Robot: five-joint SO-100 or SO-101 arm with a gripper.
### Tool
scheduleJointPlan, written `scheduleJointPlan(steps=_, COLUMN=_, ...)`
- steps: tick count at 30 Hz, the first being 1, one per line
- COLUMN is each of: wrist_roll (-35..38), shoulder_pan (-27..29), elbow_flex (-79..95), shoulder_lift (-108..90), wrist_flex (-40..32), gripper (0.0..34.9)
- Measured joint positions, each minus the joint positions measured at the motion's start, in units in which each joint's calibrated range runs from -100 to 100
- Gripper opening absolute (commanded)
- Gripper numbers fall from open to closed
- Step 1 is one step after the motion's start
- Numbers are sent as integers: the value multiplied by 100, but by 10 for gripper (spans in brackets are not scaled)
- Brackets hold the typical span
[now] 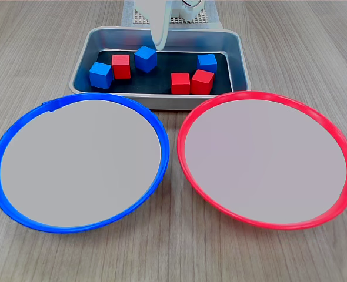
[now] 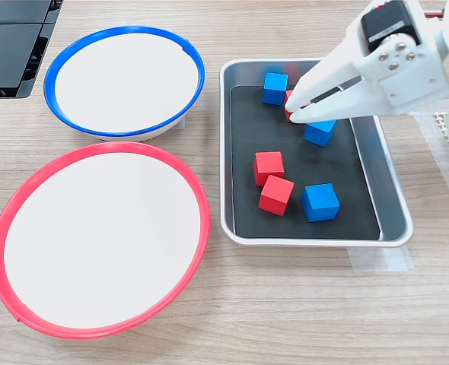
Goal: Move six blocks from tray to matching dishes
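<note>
The first exterior view looked low across the tabletop [image 1: 32, 41] from in front, dishes nearest, tray [image 1: 79, 70] behind. The second exterior view looked steeply down from one side, tray [image 2: 392, 190] at the second exterior view's right. Both covered tray and dishes.

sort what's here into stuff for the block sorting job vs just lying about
For the job: three blue blocks, three red blocks, tray, blue-rimmed dish, red-rimmed dish, hand.

Lying about: black object at the second exterior view's top left, tape by the tray.
</note>
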Motion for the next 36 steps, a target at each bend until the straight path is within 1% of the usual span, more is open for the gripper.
scheduleJointPlan(steps=23, wrist_roll=24, shoulder_pan=0, elbow_flex=0, shoulder_lift=0, wrist_flex=0, gripper=4)
scheduleJointPlan(steps=26, wrist_roll=210, shoulder_pan=-336, elbow_flex=0, shoulder_lift=0, wrist_flex=8, gripper=8)
scheduleJointPlan(steps=27, wrist_roll=298, shoulder_pan=-487, elbow_flex=0, shoulder_lift=0, wrist_flex=16, gripper=4)
scheduleJointPlan(steps=28, wrist_roll=479, shoulder_pan=-752, elbow_flex=0, shoulder_lift=0, wrist_flex=33, gripper=4)
scheduleJointPlan(steps=33, wrist_roll=571, shoulder_pan=-938, elbow_flex=-54, shoulder_lift=375, wrist_flex=-41, gripper=3)
scheduleJointPlan(steps=34, wrist_roll=557, shoulder_pan=-1106, elbow_flex=-163, shoulder_lift=639, wrist_flex=-73, gripper=3)
scheduleJointPlan(steps=35, wrist_roll=601, shoulder_pan=-1257, elbow_flex=-381, shoulder_lift=1032, wrist_flex=-73, gripper=9)
scheduleJointPlan(steps=36, wrist_roll=601, shoulder_pan=-1257, elbow_flex=-635, shoulder_lift=1449, wrist_flex=-73, gripper=48)
